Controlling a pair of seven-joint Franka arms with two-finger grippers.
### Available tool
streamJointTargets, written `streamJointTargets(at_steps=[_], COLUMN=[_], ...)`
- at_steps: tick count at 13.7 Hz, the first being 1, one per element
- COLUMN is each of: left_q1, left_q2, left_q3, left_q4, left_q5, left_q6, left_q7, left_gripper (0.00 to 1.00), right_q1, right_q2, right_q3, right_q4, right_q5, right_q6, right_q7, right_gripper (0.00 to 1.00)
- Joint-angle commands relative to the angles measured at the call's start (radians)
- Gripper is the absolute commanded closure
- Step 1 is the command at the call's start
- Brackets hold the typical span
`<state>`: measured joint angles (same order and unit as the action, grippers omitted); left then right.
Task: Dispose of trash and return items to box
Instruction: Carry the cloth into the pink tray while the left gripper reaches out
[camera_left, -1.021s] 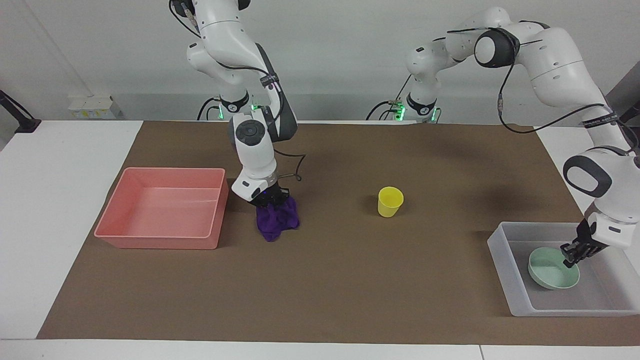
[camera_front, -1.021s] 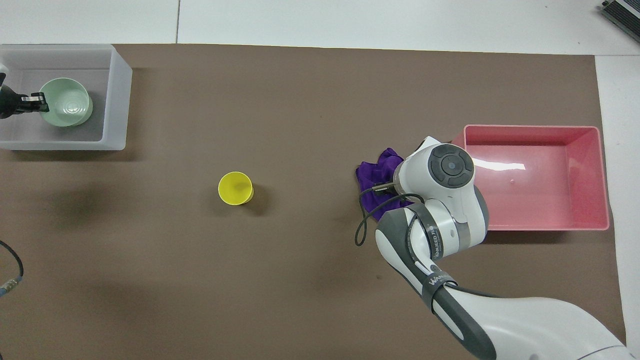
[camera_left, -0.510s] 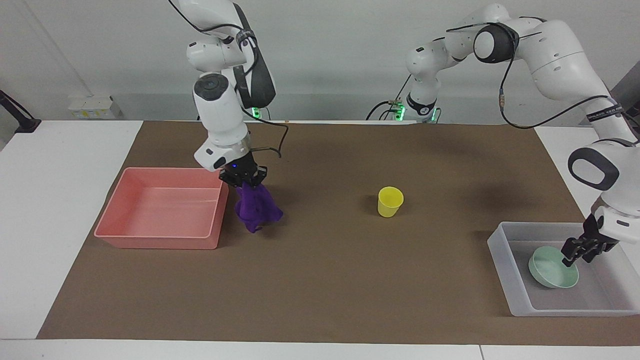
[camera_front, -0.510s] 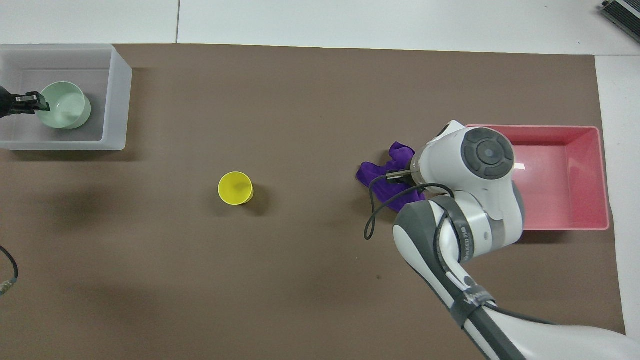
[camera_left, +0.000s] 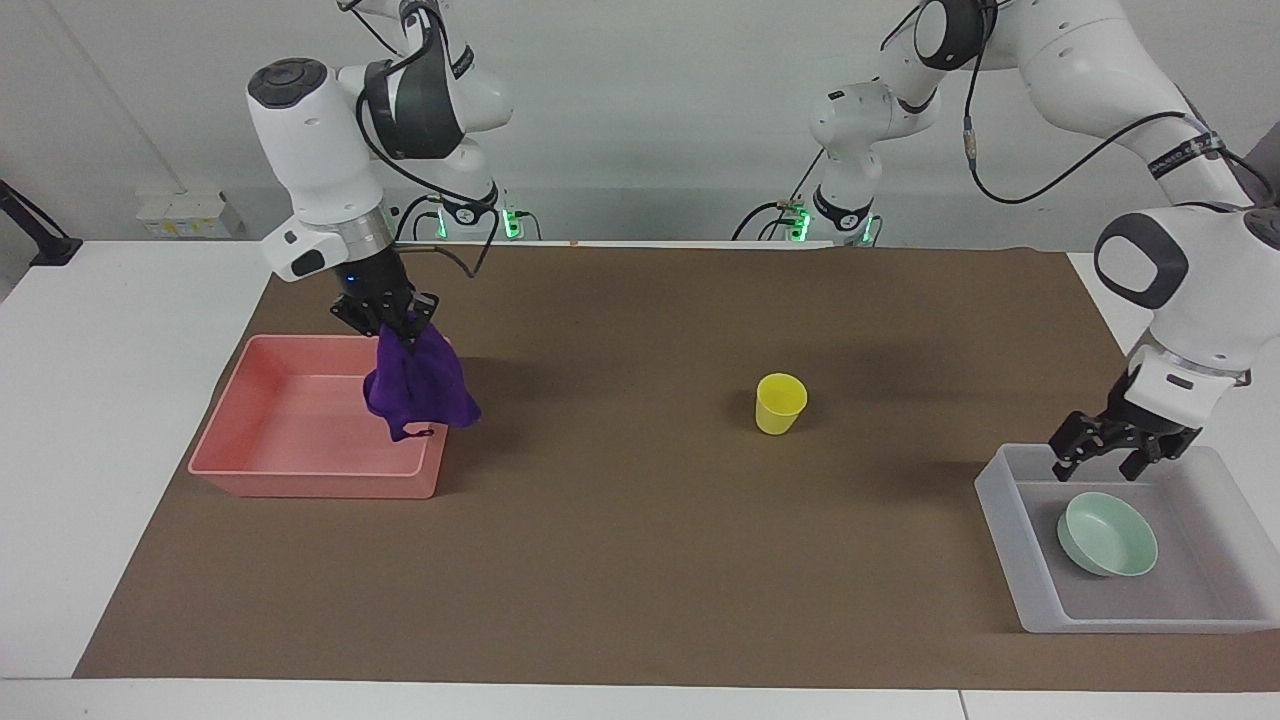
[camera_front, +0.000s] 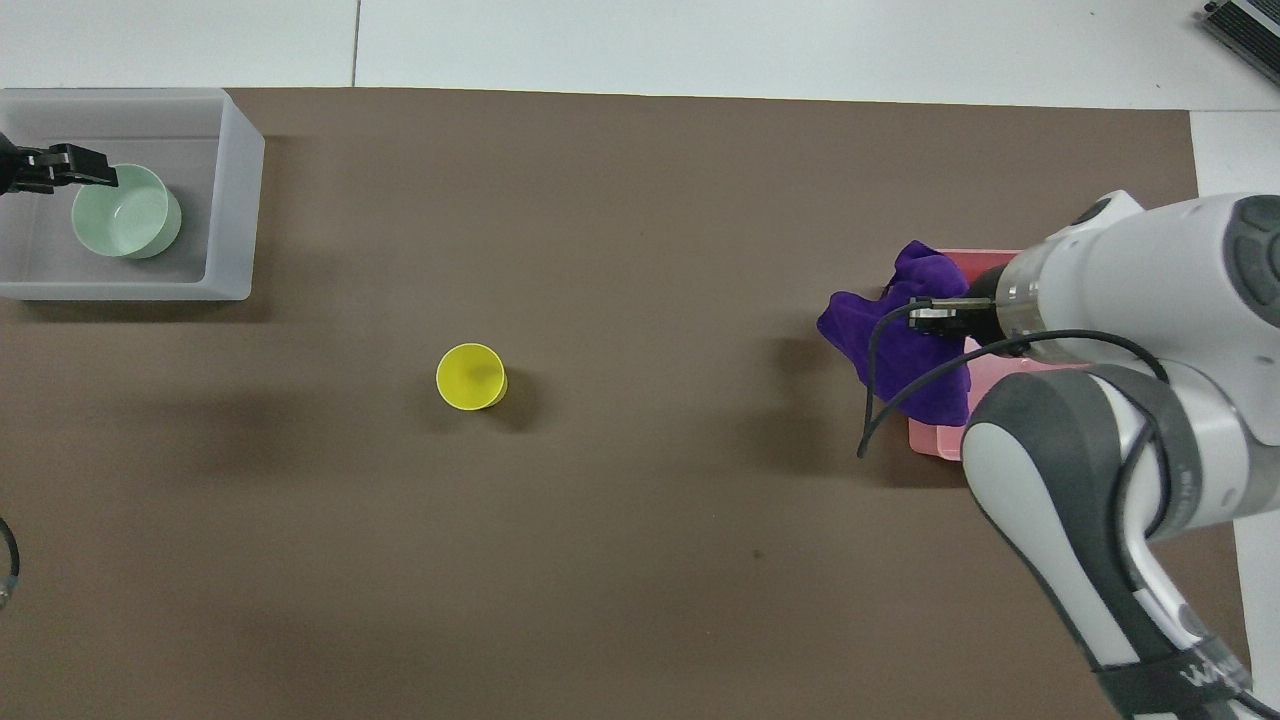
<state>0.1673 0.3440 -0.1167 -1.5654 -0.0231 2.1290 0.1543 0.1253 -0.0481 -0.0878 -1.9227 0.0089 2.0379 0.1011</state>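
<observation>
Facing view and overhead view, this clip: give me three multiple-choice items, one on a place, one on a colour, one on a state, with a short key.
1. Where is the mint-green bowl?
A. In the frosted tray
B. In the pink tray
C. On the brown mat beside the yellow cup

2. What colour is the cloth held by the right gripper?
A. Yellow
B. Deep purple
C. Pale green

3. What is the state of the left gripper?
A. Shut on the bowl
B. Shut on the cup
C. Open and holding nothing, above the frosted tray

Key:
1 A: the bowl rests on the frosted tray's floor in both views.
2 B: the hanging fabric is deep purple, over the pink tray's edge.
3 C: its fingers are spread, clear of the bowl below.
</observation>
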Motion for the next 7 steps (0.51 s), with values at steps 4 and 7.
streamJointTargets(at_steps=[4, 7], left_q1=[-0.233, -0.352], left_q2=[-0.174, -0.22], left_q3=[0.014, 0.014], left_q4=[-0.27, -0.411], left_q5=[0.012, 0.012], left_q6=[-0.015, 0.119], left_q7=[-0.25, -0.366], left_gripper=[0.0, 0.0], right_q1=[-0.174, -0.226], right_q2=[-0.015, -0.004], right_q3=[0.01, 0.01], right_q4=[-0.004, -0.041], right_q5=[-0.015, -0.017], right_q6=[-0.012, 0.014], right_q7=[-0.233, -0.274], right_gripper=[1.0, 1.0])
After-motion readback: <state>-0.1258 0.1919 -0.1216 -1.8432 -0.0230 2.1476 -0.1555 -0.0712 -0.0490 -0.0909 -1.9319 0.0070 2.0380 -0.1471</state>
